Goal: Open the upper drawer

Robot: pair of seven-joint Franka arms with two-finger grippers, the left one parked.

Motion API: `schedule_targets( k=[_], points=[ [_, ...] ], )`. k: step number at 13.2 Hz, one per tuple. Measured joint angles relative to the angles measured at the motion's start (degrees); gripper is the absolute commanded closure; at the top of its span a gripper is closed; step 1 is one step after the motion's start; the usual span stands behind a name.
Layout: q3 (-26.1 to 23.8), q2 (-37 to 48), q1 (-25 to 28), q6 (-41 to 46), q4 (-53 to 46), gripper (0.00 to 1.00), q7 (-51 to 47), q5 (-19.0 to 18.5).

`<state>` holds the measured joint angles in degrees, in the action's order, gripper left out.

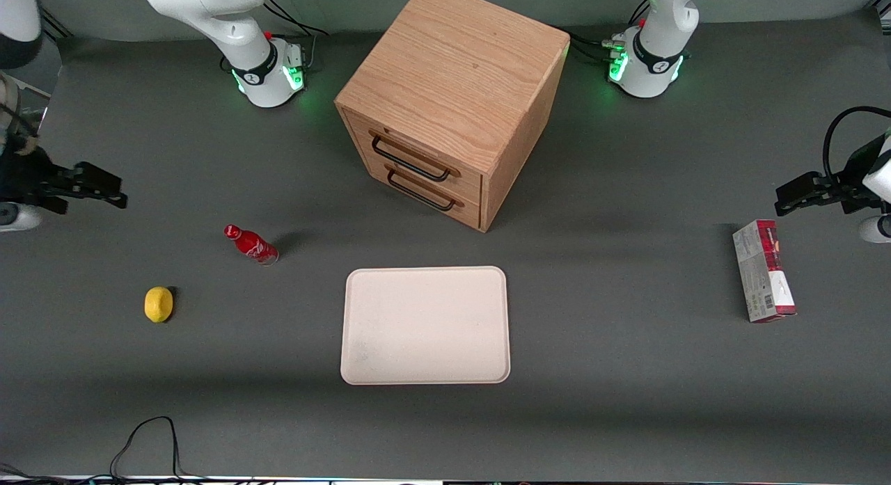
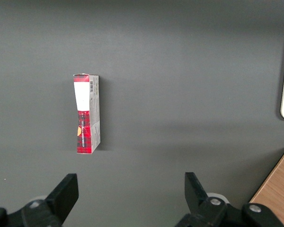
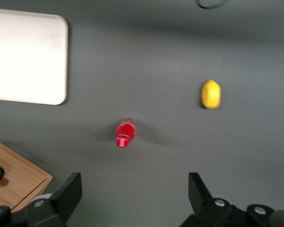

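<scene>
Near the middle of the gray table, toward its farther edge, the light oak cabinet sits turned a little, and the upper drawer is shut, its black bar handle above the lower drawer. The gripper hangs at the working arm's end of the table, well apart from the handle, fingers wide apart and holding nothing, likely because the job is not yet begun. The drawer's inside is hidden, and the red bottle and lemon look blurry from the wrist.

Grey table, cabinet, tray, bottle, lemon, box
</scene>
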<state>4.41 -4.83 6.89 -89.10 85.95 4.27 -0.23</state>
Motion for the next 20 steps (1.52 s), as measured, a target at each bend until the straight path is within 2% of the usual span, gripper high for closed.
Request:
schedule_targets(
  k=[8, 11, 13, 17, 20],
  points=[
    [-0.9, -7.0, 21.1, -1.0, -6.2, 0.0, 0.0, 0.1],
    [-2.1, -9.3, 28.1, -4.1, -6.6, 0.0, 0.8, 0.1],
    [-4.1, -11.0, 29.6, -5.6, -6.6, 0.0, 6.2, 0.1],
    [-4.3, -11.9, 29.4, -5.6, -6.6, 0.0, 11.6, 1.1],
    [-4.2, -12.1, 29.3, -5.5, -6.5, 0.0, 15.7, 8.4]
  ],
)
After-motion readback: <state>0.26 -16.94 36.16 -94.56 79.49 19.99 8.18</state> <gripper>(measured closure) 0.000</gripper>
